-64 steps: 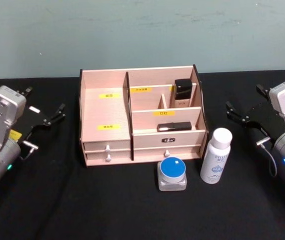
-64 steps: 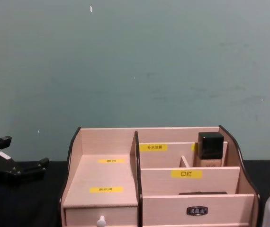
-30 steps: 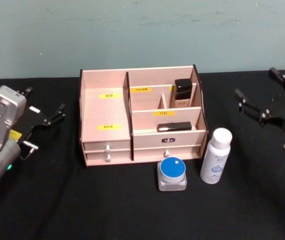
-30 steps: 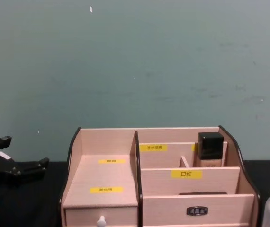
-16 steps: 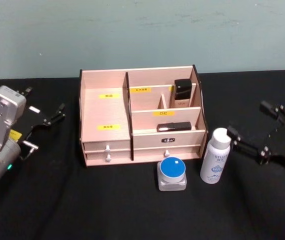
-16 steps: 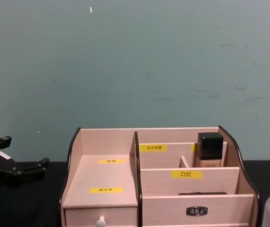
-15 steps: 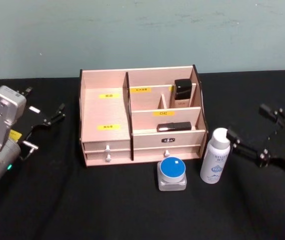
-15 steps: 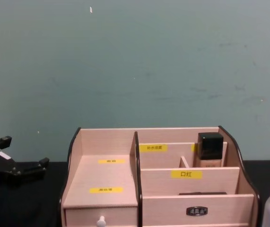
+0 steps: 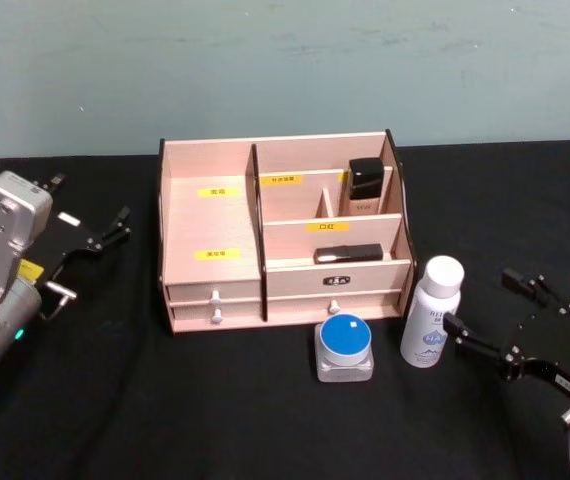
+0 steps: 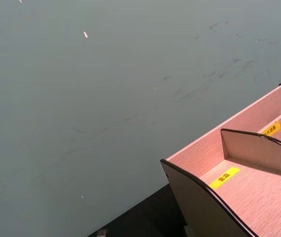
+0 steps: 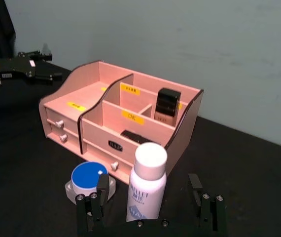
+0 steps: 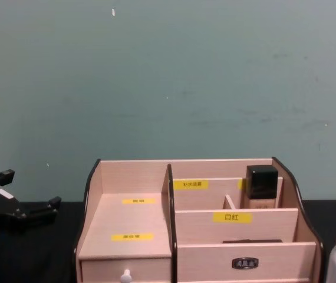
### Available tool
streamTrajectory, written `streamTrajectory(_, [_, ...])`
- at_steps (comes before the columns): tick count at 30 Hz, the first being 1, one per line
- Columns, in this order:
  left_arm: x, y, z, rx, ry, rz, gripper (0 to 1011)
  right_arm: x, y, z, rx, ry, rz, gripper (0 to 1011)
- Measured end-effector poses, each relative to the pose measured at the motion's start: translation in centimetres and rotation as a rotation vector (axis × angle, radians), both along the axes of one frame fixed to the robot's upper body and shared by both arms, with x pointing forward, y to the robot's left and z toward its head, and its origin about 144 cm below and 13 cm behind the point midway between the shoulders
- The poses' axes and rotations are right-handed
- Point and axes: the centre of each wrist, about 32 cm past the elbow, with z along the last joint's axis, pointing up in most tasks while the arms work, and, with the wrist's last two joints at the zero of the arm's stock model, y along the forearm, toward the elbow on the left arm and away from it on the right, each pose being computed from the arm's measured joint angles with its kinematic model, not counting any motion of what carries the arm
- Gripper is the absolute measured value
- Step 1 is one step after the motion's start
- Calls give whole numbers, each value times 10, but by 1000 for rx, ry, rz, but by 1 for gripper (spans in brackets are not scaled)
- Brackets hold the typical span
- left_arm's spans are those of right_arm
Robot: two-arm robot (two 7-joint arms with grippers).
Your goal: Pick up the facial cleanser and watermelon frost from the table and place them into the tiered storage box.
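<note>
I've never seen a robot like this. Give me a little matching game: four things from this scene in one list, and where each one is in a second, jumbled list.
Things:
1. facial cleanser
2. watermelon frost
3. black-capped bottle
4. left gripper

Places:
A. in a back compartment of the tiered storage box
B. on the table, right in front of the box
C. off to the left of the box, open
D. on the table by the box's front right corner, beside the open right gripper

Pairs: 1-D, 2-B, 3-A, 4-C

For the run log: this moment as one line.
right gripper open beside facial cleanser, not gripping | left gripper open, parked left | watermelon frost on table | tiered storage box holds neither
</note>
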Motion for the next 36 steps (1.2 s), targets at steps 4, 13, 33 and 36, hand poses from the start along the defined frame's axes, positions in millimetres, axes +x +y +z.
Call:
streamTrajectory(4, [0, 0, 0, 0, 0, 0, 1010, 2, 0, -7, 0, 22, 1, 1003])
streamTrajectory(13, [0, 0, 0, 0, 0, 0, 1009, 10, 1, -21, 9, 53, 3, 1003])
streamTrajectory(33, [0, 0, 0, 0, 0, 0, 1010, 37, 7, -42, 26, 46, 9, 1003])
streamTrajectory(36, [0, 0, 0, 0, 0, 0, 1010, 41, 8, -44, 28, 45, 11, 1003])
